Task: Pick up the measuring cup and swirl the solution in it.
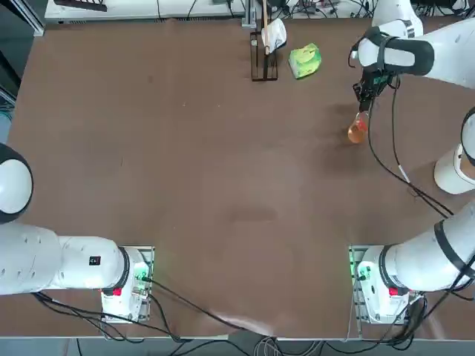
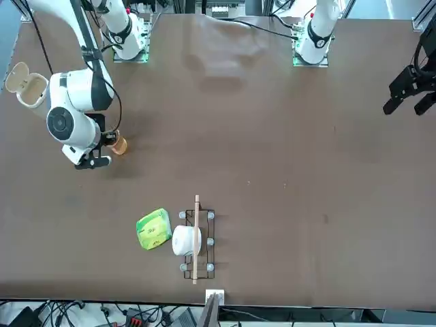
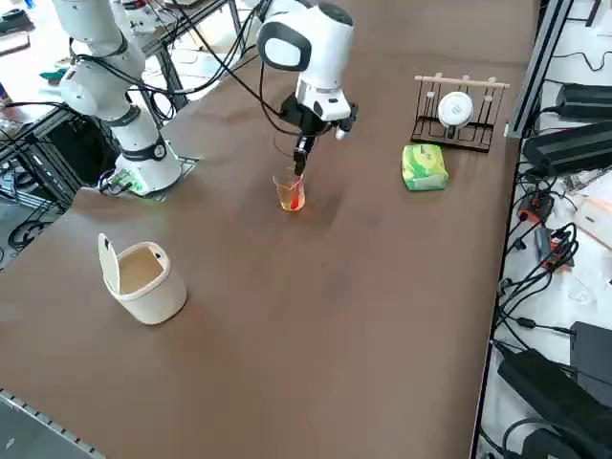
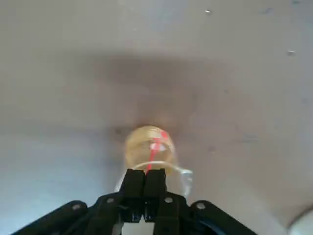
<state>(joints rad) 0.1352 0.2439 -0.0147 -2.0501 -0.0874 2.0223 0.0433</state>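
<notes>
as the measuring cup (image 3: 290,192) was made of clear glass, the solution (image 3: 291,199) showed through it as an orange-amber liquid in the lower part, with a thin red mark on the wall. it was a small vessel, much smaller than the arm above it. it was on the right side of the brown table (image 1: 208,193), about midway between the robot's edge and the far edge, well apart from the green-yellow packet (image 1: 305,60) and the wire rack (image 1: 263,55).

the right gripper (image 4: 145,182) pointed down just over the cup. its two fingers (image 4: 155,188) were pressed nearly together, and the wrist view showed them pinched on the cup's rim, with the glass wall between them. whether the cup's base rested on the table or was lifted a little could not be told.

the wrist view looked down into the cup and showed the liquid as a pale yellow disc, which the other views did not give. the right side view showed the cup from the side, with the liquid level, and also a white round container (image 3: 143,277) with its lid open, standing near the table's edge. the front view hid part of the cup behind the arm.
</notes>
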